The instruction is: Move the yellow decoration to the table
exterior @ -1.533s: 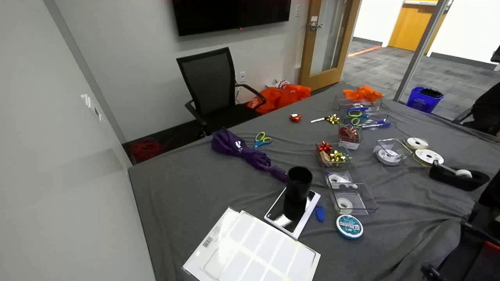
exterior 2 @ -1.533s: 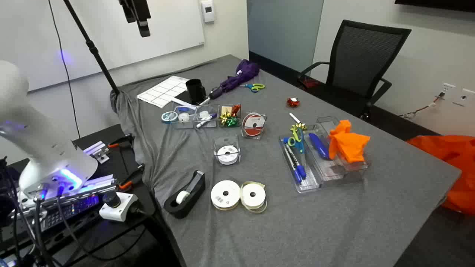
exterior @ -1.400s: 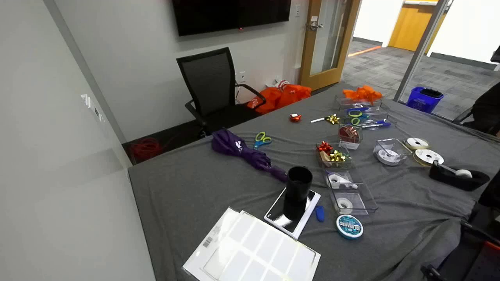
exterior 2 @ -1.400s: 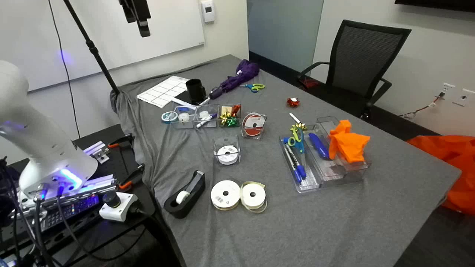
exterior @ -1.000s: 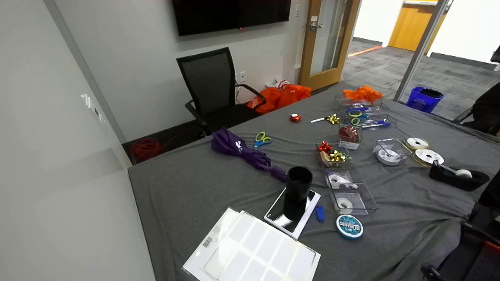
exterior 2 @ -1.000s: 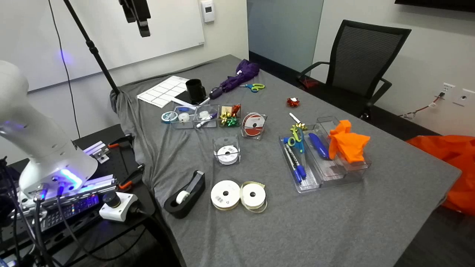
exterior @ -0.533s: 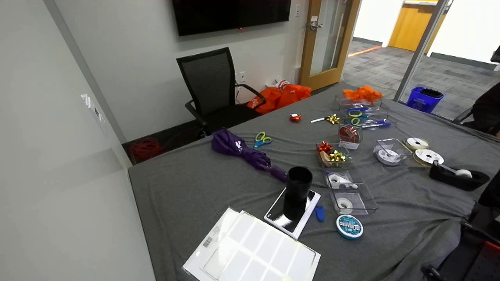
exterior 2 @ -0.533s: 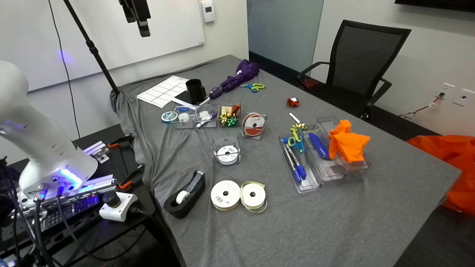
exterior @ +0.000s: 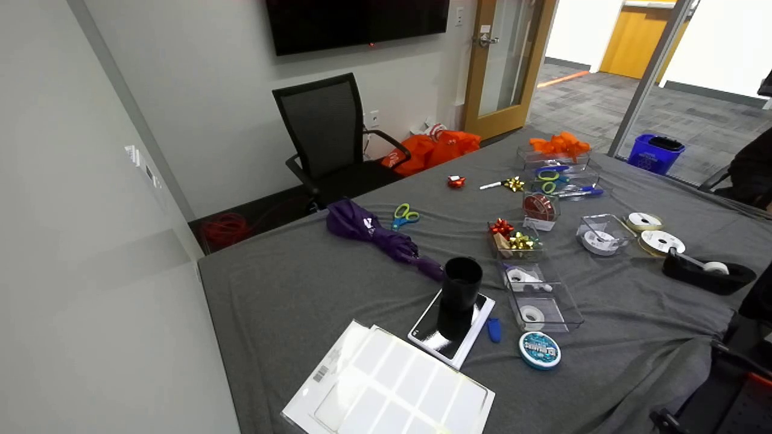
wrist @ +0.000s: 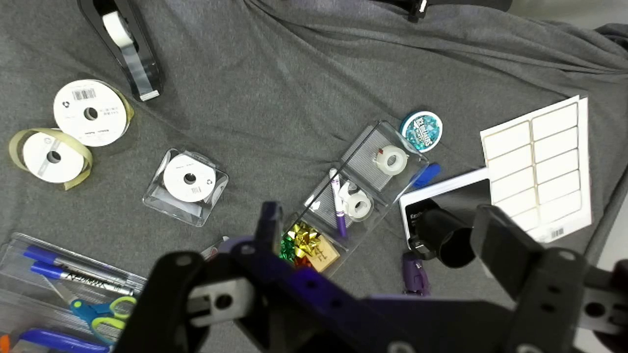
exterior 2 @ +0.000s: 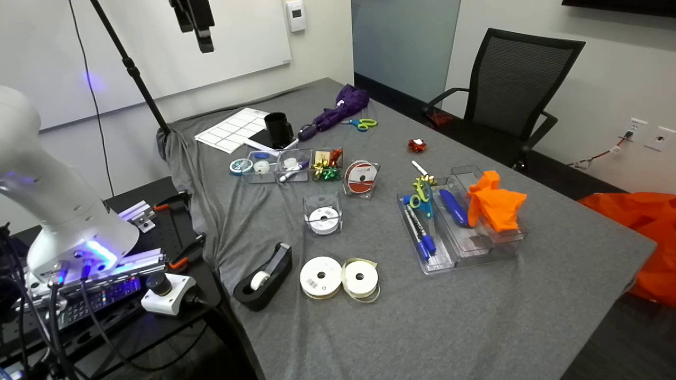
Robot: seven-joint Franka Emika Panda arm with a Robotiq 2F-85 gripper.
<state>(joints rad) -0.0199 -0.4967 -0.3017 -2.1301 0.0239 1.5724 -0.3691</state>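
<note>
closest to the wrist camera, the gripper [wrist: 381, 226] is shown released, its two blunt dark fingers [wrist: 505, 250] held wide apart. below it, the table [wrist: 274, 108] is draped in soft grey cloth [wrist: 441, 54], pulled into long creases along one side.

in an exterior view, a curved, smooth black dispenser [exterior 2: 264, 293] is placed near two flat white spools [exterior 2: 311, 277]; one of these is loosely circled by pale yellow ribbon [wrist: 77, 180]. past them, a third spool [exterior 2: 319, 226] is held in a box [exterior 2: 321, 199] of clear plastic.

one yellow bow [wrist: 305, 238], shiny and metallic with pointed loops, is held in the end compartment of a clear tray [wrist: 364, 156] with a ribbed floor, just beside a green bow [wrist: 287, 247] and a red bow [exterior: 500, 227]. a round, flat tin [exterior 2: 241, 166] is set at the tray's other end. a second yellow bow [exterior: 514, 184] is laid on the cloth near a slim white marker [exterior: 490, 185]; which of the two is meant cannot be told.

farther off, a black mug [exterior: 461, 283] is stood upright on a glossy dark slab [exterior: 431, 328], beside which a smooth white sheet [exterior 2: 229, 129] is spread, ruled into blocks. a rippled purple umbrella [exterior: 386, 238] is laid beside scissors [exterior: 398, 223] with rounded handles. beyond the table, a chair [exterior 2: 523, 84] with a mesh back is seen.
</note>
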